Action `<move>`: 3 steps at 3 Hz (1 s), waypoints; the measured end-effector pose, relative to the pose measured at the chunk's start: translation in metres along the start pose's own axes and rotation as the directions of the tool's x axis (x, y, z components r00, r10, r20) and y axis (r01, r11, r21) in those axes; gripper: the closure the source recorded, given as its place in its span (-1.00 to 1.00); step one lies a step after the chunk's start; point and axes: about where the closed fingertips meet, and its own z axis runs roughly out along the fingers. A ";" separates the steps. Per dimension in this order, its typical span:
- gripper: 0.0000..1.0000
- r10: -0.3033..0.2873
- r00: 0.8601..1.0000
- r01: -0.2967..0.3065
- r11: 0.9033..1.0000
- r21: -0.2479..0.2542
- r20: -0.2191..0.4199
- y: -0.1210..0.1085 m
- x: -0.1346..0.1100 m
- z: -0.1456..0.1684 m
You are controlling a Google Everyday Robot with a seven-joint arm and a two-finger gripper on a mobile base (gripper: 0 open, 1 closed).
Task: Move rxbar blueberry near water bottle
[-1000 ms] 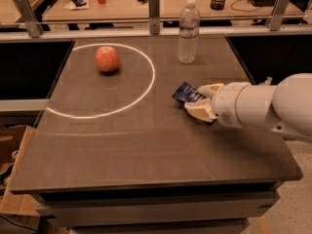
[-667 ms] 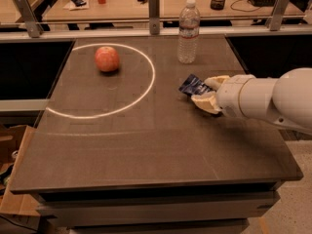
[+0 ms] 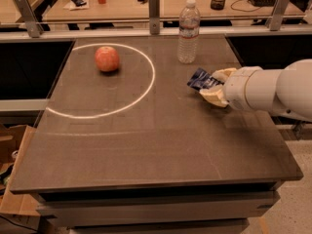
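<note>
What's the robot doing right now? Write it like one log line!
gripper: shut on rxbar blueberry | where: over table, right side, in front of water bottle | apple: far left

Two-finger robot hand (image 3: 213, 84) sits at rt side of the dark grey-brown flat-topped bench (image 3: 146, 150), just above the top. Its fingers (image 3: 215, 98) are pale tan/cream, chunky w/ rounded edges and a matte look, one upper & one lower. Behind them is a short white cylindrical wrist section (image 3: 238, 87), smooth & slightly glossy, w/ a thin darker seam ringing it where it meets the next segment. Next comes a much fatter white forearm shell (image 3: 287, 89), smooth plastic-looking & barrel-rounded, widening twd the rt edge of view, which cuts it off. Top of shell is lit bright and warm, underside shaded grey-beige.
</note>
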 end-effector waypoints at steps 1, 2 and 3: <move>1.00 -0.003 1.000 0.004 0.998 0.059 -0.018 -0.014 0.005 0.003; 1.00 0.008 0.999 0.000 0.984 0.179 -0.046 -0.048 0.022 0.002; 1.00 0.045 0.997 -0.029 0.963 0.270 -0.055 -0.083 0.038 -0.004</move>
